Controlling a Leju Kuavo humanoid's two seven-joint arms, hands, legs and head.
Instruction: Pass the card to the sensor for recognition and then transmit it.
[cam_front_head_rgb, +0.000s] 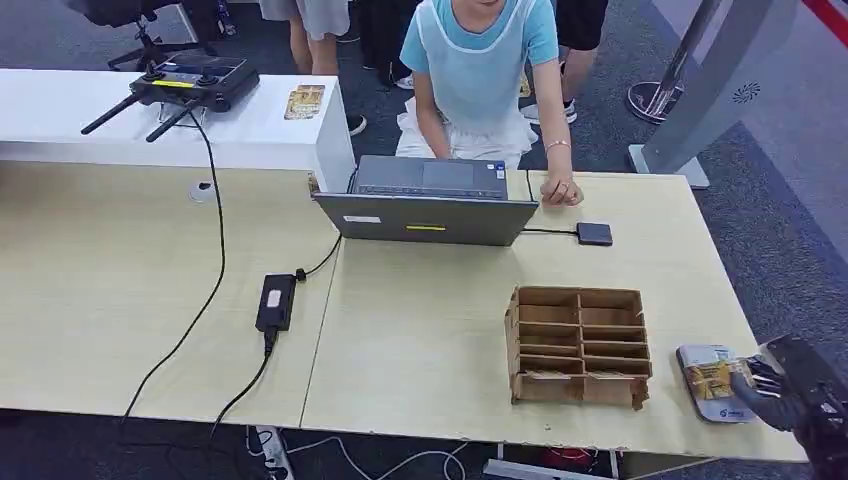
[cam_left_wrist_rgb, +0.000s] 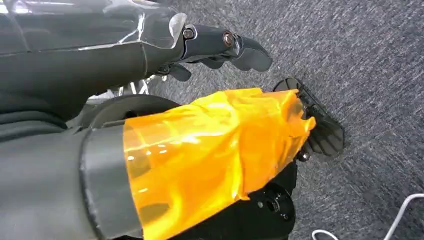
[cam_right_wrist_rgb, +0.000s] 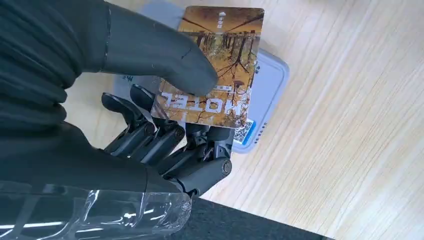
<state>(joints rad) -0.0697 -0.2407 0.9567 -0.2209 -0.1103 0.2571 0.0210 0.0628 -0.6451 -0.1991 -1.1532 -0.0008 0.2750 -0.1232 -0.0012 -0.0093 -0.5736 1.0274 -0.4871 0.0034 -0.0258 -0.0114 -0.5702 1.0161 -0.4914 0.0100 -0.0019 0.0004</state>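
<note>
Card (cam_right_wrist_rgb: 215, 65) sits pinched by the right hand (cam_right_wrist_rgb: 165, 115), just above the grey sensor (cam_right_wrist_rgb: 267, 85) at the bench (cam_front_head_rgb: 420, 330) edge. Best held flat and steady over the sensor. Left hand (cam_left_wrist_rgb: 220, 47) hangs holding nothing.

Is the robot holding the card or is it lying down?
Held. The right hand pinches the card between thumb and fingers, over the grey sensor.

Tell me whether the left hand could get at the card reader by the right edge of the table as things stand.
Probably not. The left hand hangs over grey carpet, off the table, while the card reader sits at the table's far right edge with the right hand holding the card over it.
</note>
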